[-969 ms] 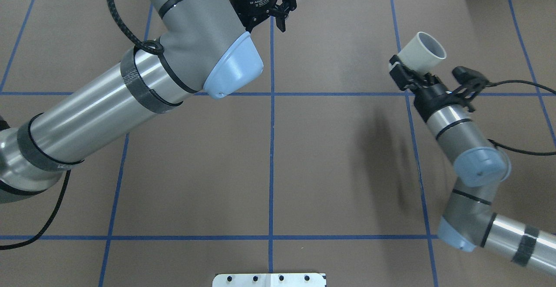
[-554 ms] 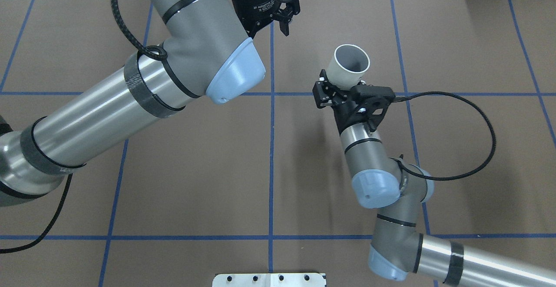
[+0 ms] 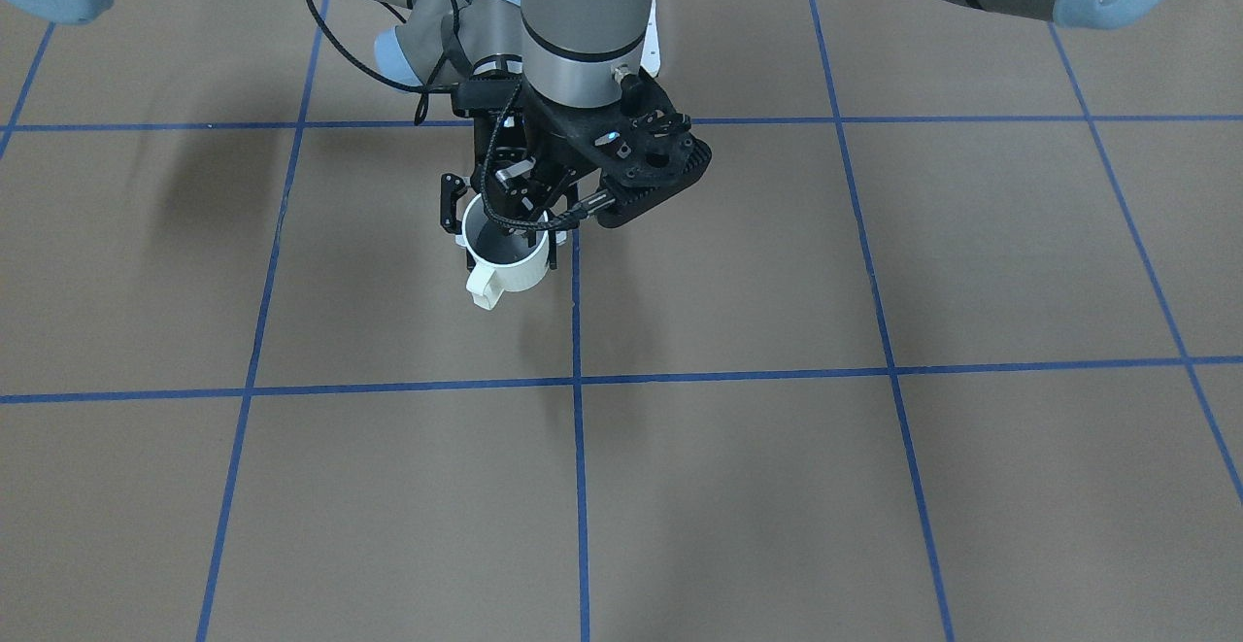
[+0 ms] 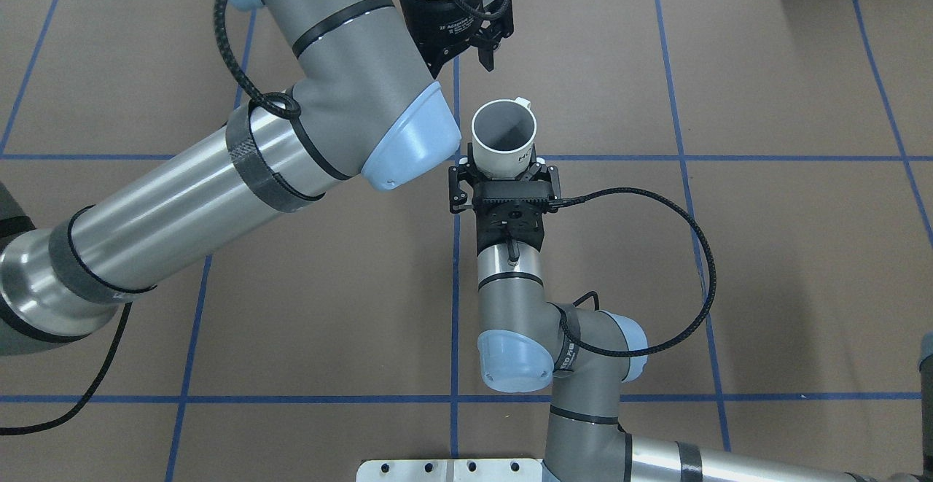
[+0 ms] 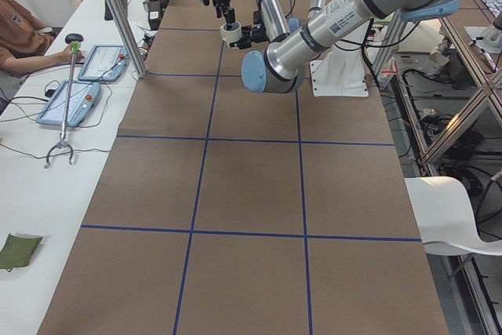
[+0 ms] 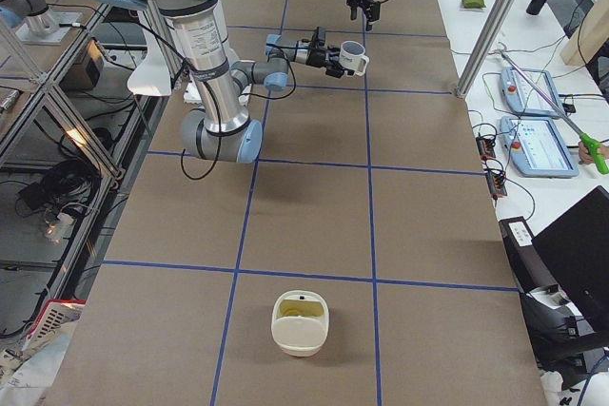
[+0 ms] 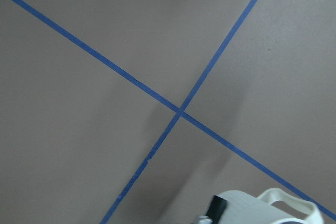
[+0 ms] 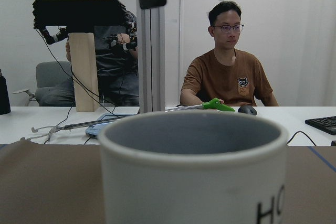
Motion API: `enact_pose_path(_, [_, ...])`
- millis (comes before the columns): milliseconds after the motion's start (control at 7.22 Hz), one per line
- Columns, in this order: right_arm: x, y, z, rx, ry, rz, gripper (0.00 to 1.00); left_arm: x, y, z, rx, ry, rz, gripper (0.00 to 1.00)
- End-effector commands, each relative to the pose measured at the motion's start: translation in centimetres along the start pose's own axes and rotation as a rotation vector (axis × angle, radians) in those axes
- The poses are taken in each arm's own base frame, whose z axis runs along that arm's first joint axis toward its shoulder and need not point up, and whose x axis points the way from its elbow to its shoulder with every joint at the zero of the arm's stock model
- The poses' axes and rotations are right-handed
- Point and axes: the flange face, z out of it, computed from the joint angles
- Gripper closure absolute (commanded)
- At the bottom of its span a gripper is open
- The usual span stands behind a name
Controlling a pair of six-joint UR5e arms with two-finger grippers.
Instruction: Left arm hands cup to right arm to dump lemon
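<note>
The cream-white cup (image 4: 503, 128) is held upright above the table's middle, its handle pointing away from the robot. My right gripper (image 4: 504, 168) is shut on the cup's lower body, one finger on each side; it also shows in the front view (image 3: 501, 229). The cup's grey inside (image 8: 194, 135) shows no lemon. My left gripper (image 4: 461, 59) hangs open and empty just beyond the cup, higher than it and apart from it. The cup's rim and handle (image 7: 268, 208) show at the bottom of the left wrist view.
Brown table with a blue tape grid (image 4: 455, 263). A cream container (image 6: 300, 322) with a yellow-green piece inside stands near the table's right end. A white base plate (image 4: 452, 469) sits at the near edge. Two operators (image 8: 226, 72) sit across the table.
My right arm has swung left from the table's right side to the middle, carrying the cup and turning it from tilted to upright. My left arm has shifted slightly right.
</note>
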Motion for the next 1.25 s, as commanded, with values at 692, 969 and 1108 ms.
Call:
enact_pose_path(692, [-0.9,-1.2,1.2,0.04,0.024,-0.004,0.76,-0.8,2.5,3.6,-0.032,-0.064,0.022,0.21])
enact_pose_path(969, [-1.0,-1.3,1.3,0.04,0.024,-0.004,0.75,-0.7,3.5,4.0,-0.043,-0.068,0.029,0.32])
enact_pose_path(1108, [-0.9,-1.2,1.3,0.04,0.024,-0.004,0.75,-0.8,3.6,4.0,-0.043,-0.073,0.026,0.44])
